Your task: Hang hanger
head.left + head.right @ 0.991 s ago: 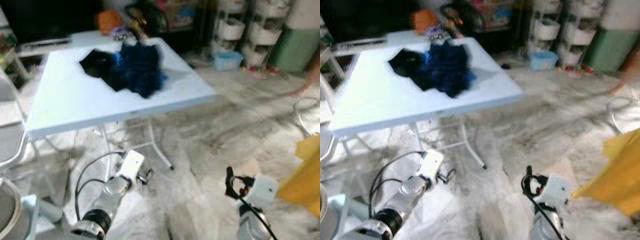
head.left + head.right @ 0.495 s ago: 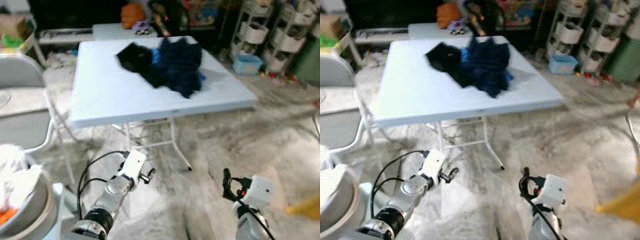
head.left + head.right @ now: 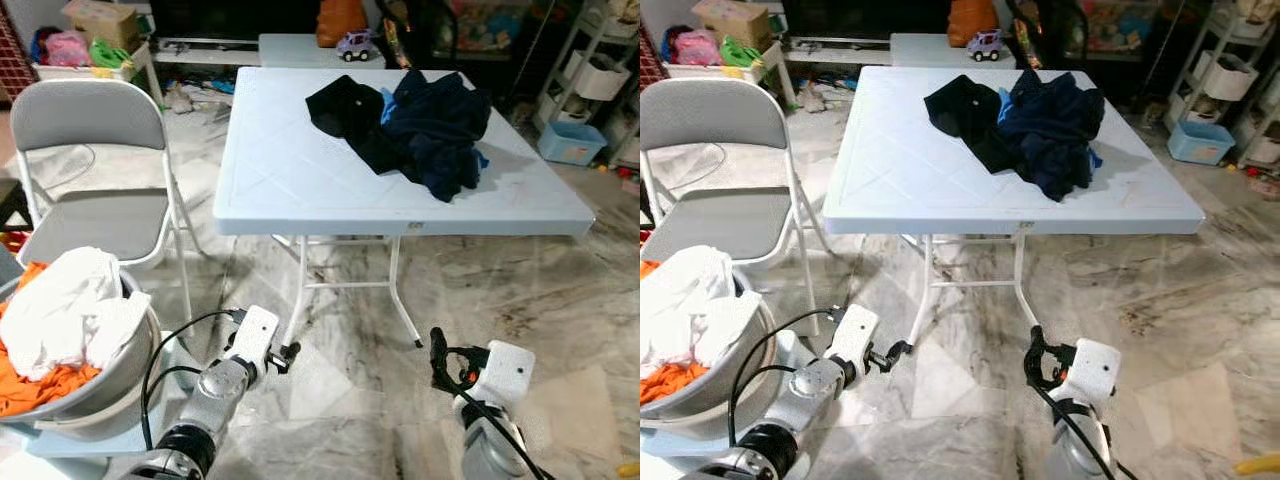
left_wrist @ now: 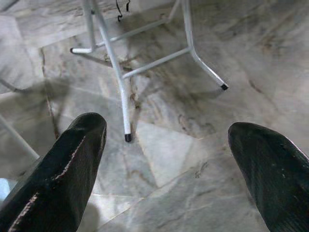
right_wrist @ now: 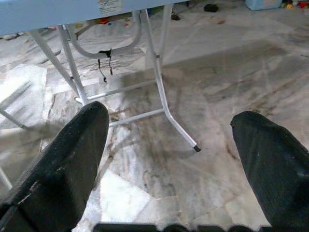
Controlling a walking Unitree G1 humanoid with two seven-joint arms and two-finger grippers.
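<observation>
A heap of dark blue and black clothes (image 3: 420, 125) lies on the far right part of a white folding table (image 3: 290, 170) ahead of me. Both arms are held low in front of me, over the marble floor and short of the table. My left gripper (image 3: 290, 352) is open, and its black fingers (image 4: 72, 164) stand wide apart with bare floor between them. My right gripper (image 3: 437, 350) is also open, its fingers (image 5: 72, 159) spread and holding nothing. The table's white legs (image 5: 164, 101) are just ahead of both grippers.
A grey folding chair (image 3: 95, 170) stands left of the table. A basin of white and orange laundry (image 3: 70, 330) sits at my near left. A low bench with a toy car (image 3: 357, 42) is behind the table. Shelves and a blue bin (image 3: 573, 140) are at far right.
The camera has swung left: the table now sits in the middle, and the chair and laundry basin have come into view. Both arms keep the same low pose.
</observation>
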